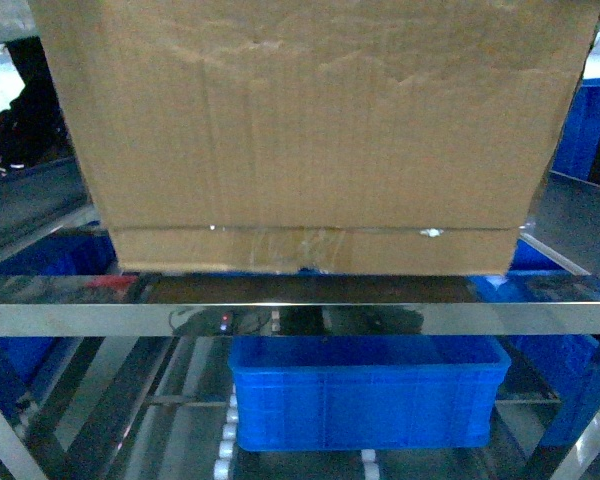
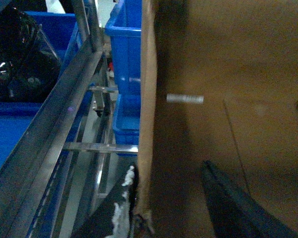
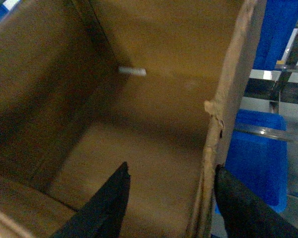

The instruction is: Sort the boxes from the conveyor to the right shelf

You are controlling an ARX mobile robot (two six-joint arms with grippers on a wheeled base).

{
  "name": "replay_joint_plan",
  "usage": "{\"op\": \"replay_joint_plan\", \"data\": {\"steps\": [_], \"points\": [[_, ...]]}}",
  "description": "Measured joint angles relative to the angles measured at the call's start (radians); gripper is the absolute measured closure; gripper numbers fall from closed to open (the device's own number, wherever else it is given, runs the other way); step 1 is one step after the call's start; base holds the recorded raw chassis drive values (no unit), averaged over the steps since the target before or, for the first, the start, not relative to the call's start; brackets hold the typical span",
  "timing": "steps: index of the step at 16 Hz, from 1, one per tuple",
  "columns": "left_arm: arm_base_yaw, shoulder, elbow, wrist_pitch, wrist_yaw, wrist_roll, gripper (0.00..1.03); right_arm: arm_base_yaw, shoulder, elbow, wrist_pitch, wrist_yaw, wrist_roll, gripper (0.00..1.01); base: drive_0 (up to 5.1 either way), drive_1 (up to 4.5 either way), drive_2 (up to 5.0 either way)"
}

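A large brown cardboard box [image 1: 310, 120] fills the upper head view, its taped bottom seam just above the front rail of the steel right shelf [image 1: 300, 318]. My left gripper [image 2: 168, 166] is open and straddles the box's left wall [image 2: 148, 99]; the outer finger [image 2: 121, 203] lies against the wall and the inner one stands apart inside. My right gripper [image 3: 171, 168] is open astride the right wall [image 3: 228, 99], outer finger [image 3: 233, 198] against it. A small white fleck [image 3: 132, 71] marks the inner wall. The conveyor is out of view. The box hides both grippers in the head view.
A blue plastic crate [image 1: 370, 390] sits on a lower roller level under the rail, with more blue crates [image 1: 570, 350] to the right. The left wrist view shows the steel rack frame [image 2: 64, 114] and blue crates [image 2: 126, 59] beside the box. A crate [image 3: 256, 153] lies beyond the right wall.
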Motion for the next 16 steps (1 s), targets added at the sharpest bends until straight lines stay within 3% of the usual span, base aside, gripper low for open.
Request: {"op": "replay_joint_plan", "data": {"steps": [4, 5, 6, 9, 13, 16], "points": [[-0.01, 0.0, 0.004, 0.005, 0.014, -0.002, 0.18, 0.006, 0.0, 0.003, 0.006, -0.017, 0.004, 0.08, 0.0, 0.0, 0.0], [-0.01, 0.0, 0.004, 0.005, 0.014, -0.002, 0.05, 0.006, 0.0, 0.004, 0.002, -0.017, 0.006, 0.01, 0.0, 0.0, 0.0], [-0.01, 0.0, 0.004, 0.005, 0.013, -0.001, 0.04, 0.006, 0.0, 0.004, 0.005, -0.017, 0.006, 0.04, 0.0, 0.0, 0.0], [-0.011, -0.022, -0.008, 0.051, -0.002, -0.013, 0.05, 0.014, -0.018, -0.022, 0.153, -0.068, 0.013, 0.03, 0.0, 0.0, 0.0], [-0.037, -0.197, -0.132, 0.004, -0.047, -0.068, 0.05, 0.049, -0.141, -0.111, 0.075, -0.088, 0.033, 0.03, 0.0, 0.0, 0.0], [-0.046, -0.417, -0.317, -0.033, -0.124, -0.084, 0.05, 0.043, -0.288, -0.232, -0.013, -0.076, 0.031, 0.03, 0.0, 0.0, 0.0]]}}
